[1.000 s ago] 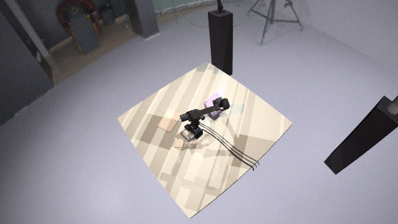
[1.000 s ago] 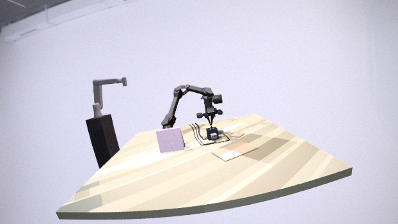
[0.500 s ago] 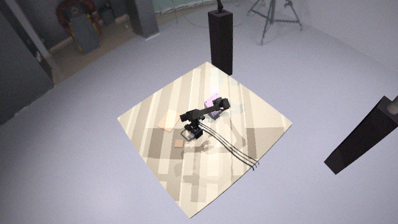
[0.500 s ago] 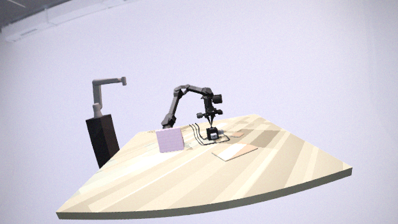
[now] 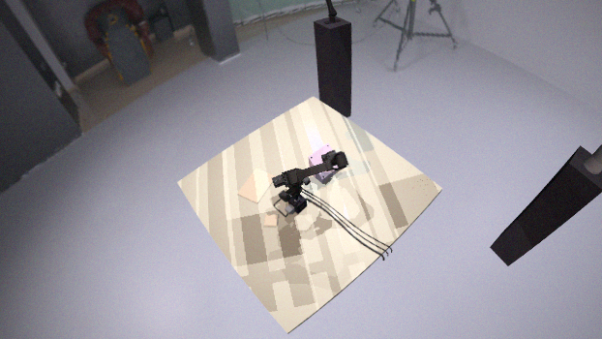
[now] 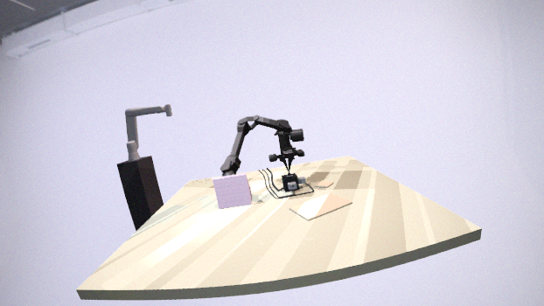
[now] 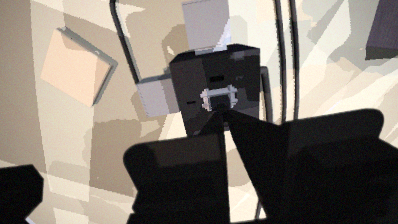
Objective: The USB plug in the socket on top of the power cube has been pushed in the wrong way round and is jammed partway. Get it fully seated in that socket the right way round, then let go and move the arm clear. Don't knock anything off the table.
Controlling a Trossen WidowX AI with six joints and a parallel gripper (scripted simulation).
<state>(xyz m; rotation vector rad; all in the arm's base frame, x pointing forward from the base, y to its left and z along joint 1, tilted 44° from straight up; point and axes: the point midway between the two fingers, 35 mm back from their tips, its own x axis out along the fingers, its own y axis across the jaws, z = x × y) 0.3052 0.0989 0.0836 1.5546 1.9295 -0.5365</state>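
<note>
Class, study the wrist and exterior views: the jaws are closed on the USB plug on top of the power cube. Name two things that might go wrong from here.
1. The gripper pinches the USB plug only at its fingertips. If the plug is jammed, the tips may slip off, or the pull may drag the power cube along.
2. Cables run close beside the cube, and a thin board lies nearby. A wide swing could snag or push them.

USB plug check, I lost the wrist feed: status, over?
Gripper shut on USB plug atop power cube. Seating depth unclear. Black cables run close beside the cube.
</note>
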